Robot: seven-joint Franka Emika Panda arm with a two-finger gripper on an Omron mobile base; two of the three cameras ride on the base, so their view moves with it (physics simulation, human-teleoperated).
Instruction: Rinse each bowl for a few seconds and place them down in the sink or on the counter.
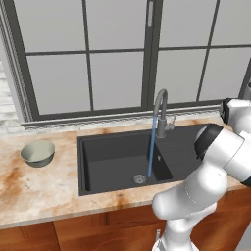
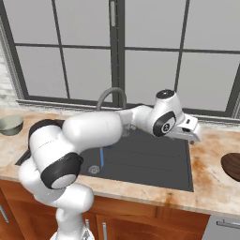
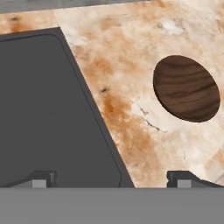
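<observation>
While left base view catches grey-green bowl (image 1: 37, 152) on counter (image 1: 44, 191), hand view shows brown bowl (image 3: 186, 88) beyond spread, empty claw (image 3: 113, 178).

Tall dark-framed window (image 1: 122, 54) behind — reddish-brown wooden cabinets (image 1: 98, 233) below.

The counter (image 1: 44, 191) is beige stone marbled with orange blotches, above reddish-brown cabinets (image 1: 98, 233). The sink (image 1: 112, 162) is matte black with a steel drain (image 1: 139, 179). The tap (image 1: 161, 110) is grey; its water (image 1: 152, 147) runs blue. 1 bowl (image 1: 37, 153) is pale grey-green, lighter inside. The other bowl (image 3: 186, 88) is dark brown with wood grain.
</observation>
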